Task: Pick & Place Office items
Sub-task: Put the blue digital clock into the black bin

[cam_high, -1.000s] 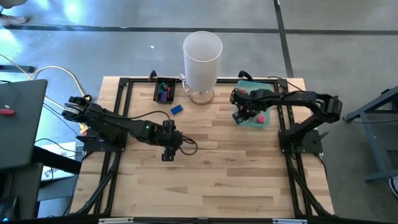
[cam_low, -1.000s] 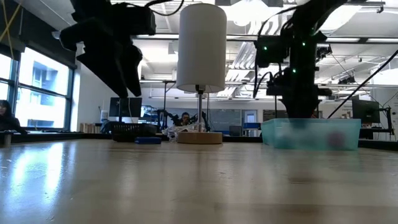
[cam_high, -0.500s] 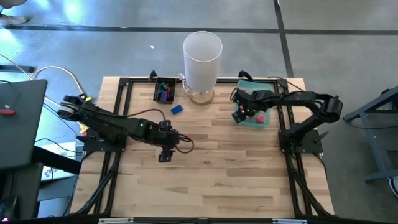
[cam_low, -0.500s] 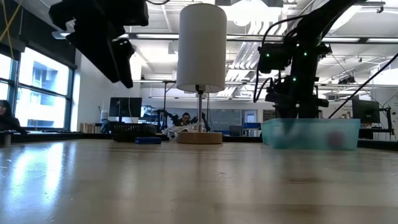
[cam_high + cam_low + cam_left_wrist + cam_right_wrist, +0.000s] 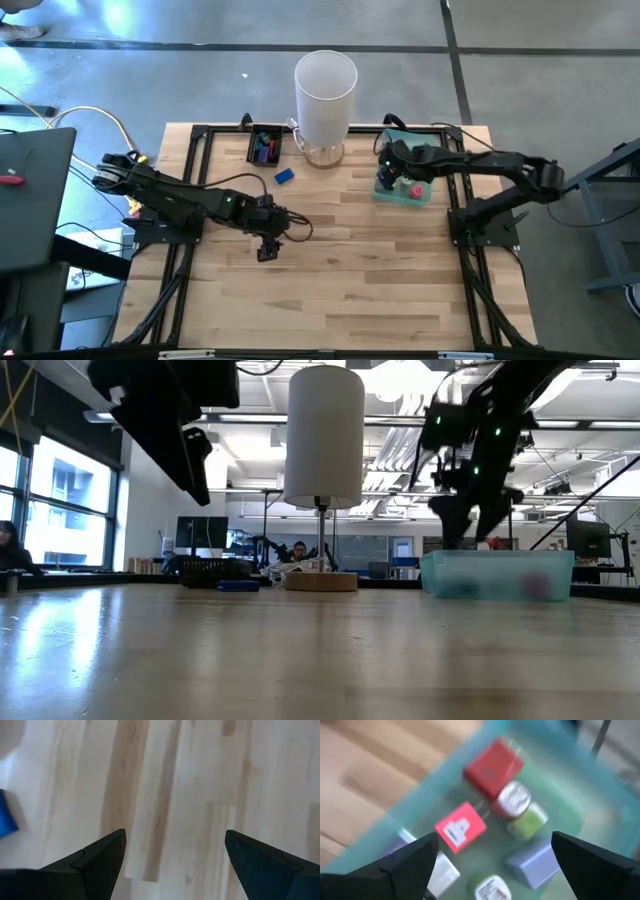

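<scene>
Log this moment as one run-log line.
left gripper: open, above bare table | right gripper: open, over green tray | blue block: on table

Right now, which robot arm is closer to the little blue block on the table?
The left. Its gripper hovers just in front of the blue block; the right gripper is over the green tray, farther away.

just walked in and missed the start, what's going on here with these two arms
The robot is sorting small office items. The right pincer hangs open over the green tray, which holds red, pink, green and bluish pieces; it grips nothing. The left pincer is open above bare wood mid-table. One blue piece lies loose near the white cylinder, and more sit in the black tray.
</scene>
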Robot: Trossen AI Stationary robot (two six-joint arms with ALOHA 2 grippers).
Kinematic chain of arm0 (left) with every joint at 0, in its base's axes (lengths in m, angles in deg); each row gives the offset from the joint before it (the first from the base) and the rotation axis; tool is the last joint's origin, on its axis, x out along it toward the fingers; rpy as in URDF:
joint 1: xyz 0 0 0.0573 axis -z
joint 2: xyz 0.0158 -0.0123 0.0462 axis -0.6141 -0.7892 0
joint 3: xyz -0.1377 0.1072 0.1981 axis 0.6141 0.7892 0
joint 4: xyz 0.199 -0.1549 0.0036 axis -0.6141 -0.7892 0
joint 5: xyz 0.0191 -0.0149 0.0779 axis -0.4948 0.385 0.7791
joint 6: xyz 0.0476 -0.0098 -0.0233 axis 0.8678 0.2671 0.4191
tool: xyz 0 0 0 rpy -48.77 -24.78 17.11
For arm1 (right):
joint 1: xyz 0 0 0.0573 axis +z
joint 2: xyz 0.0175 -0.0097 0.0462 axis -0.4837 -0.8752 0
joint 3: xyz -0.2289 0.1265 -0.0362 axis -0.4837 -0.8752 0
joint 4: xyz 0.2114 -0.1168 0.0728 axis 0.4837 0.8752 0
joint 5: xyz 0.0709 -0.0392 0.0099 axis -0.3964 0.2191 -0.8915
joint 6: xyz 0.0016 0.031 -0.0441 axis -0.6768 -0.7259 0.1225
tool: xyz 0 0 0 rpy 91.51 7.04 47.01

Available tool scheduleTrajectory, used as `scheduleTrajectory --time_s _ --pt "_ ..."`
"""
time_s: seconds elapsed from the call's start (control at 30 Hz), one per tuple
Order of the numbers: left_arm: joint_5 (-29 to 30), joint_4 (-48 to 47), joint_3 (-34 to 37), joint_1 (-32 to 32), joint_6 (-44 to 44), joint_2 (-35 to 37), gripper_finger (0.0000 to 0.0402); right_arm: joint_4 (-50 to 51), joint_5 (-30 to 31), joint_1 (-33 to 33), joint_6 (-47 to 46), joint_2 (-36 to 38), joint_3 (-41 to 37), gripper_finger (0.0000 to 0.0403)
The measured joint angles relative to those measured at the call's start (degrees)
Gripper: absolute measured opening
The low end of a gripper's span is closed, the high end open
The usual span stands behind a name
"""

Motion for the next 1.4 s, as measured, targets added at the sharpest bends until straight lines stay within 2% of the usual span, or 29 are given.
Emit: scheduleTrajectory --time_s 0.07,0.17,0.23,0.3,0.5,0.67,0.83,0.93,1.07,1.4 --pt "0.5 0.0 0.0 -1.4 1.9 0.0 0.0332 -0.7 4.1 2.4 0.1 3.0 0.0 0.0377" --pt "5.2 0.4 -0.1 -4.8 7.4 0.0 0.0332 -1.8 9.4 7.2 0.1 7.6 0.0 0.0376" --pt "9.4 0.8 -0.1 -8.0 11.8 0.0 0.0332 -2.7 10.5 11.3 0.1 10.5 0.0 0.0375" --pt "10.9 1.6 -0.1 -11.7 15.4 0.0 0.0332 -3.5 10.3 15.6 -0.1 12.9 0.0 0.0375" --pt "4.1 4.1 0.0 -22.0 24.4 0.0 0.0332 -5.4 9.9 28.2 -3.5 16.2 0.0 0.0375" --pt "-3.1 7.8 0.6 -28.6 31.6 -0.2 0.0332 -9.0 10.0 34.7 -3.6 15.6 0.0 0.0375" --pt "-10.8 11.7 0.6 -34.8 36.0 -2.6 0.0332 -10.7 10.2 37.8 -3.6 14.4 0.1 0.0375" --pt "-13.3 13.8 0.6 -37.5 36.4 -5.3 0.0332 -10.2 10.9 38.4 -3.6 14.3 0.1 0.0375" --pt "-13.1 16.0 0.6 -39.4 33.8 -8.8 0.0332 -10.0 11.1 38.4 -3.2 14.3 0.1 0.0375" --pt "-9.5 17.0 0.6 -40.1 36.3 -14.5 0.0332 -10.1 11.5 38.4 -2.0 13.3 0.1 0.0375"
